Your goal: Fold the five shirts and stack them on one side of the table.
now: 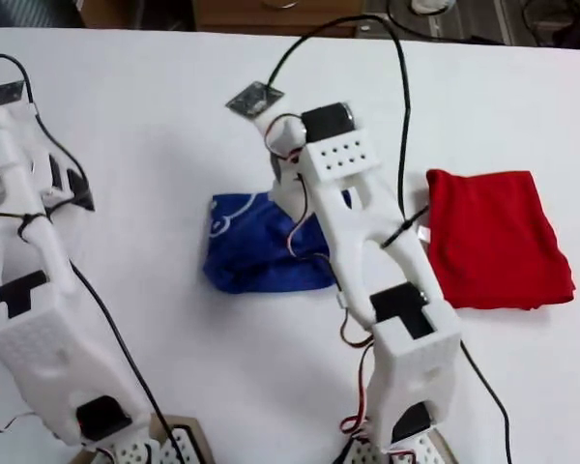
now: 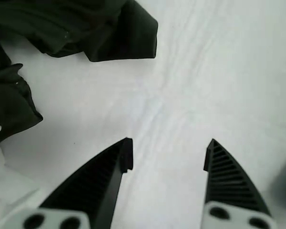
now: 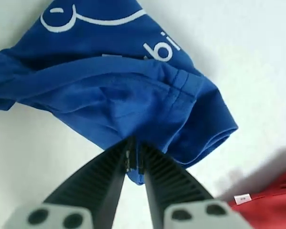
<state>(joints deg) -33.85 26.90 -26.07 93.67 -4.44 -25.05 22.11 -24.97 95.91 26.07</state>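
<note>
A crumpled blue shirt (image 1: 256, 246) with white print lies mid-table, partly under the right arm. My right gripper (image 3: 135, 160) is nearly shut and empty above the blue shirt (image 3: 133, 95); in the high view that gripper (image 1: 278, 179) sits at the shirt's far edge. A folded red shirt (image 1: 493, 237) lies flat to the right, and its corner with a white tag (image 3: 271, 202) shows close to the blue one. My left gripper (image 2: 168, 155) stands open over bare table, with a rumpled dark shirt (image 2: 76, 28) just beyond its fingertips. In the high view the left gripper (image 1: 68, 186) is near the table's left edge.
The white table (image 1: 155, 116) has free room at the back and between the two arms. Black cables (image 1: 403, 116) run across the table from the right arm toward the far edge. Wooden furniture (image 1: 271, 14) stands behind the table.
</note>
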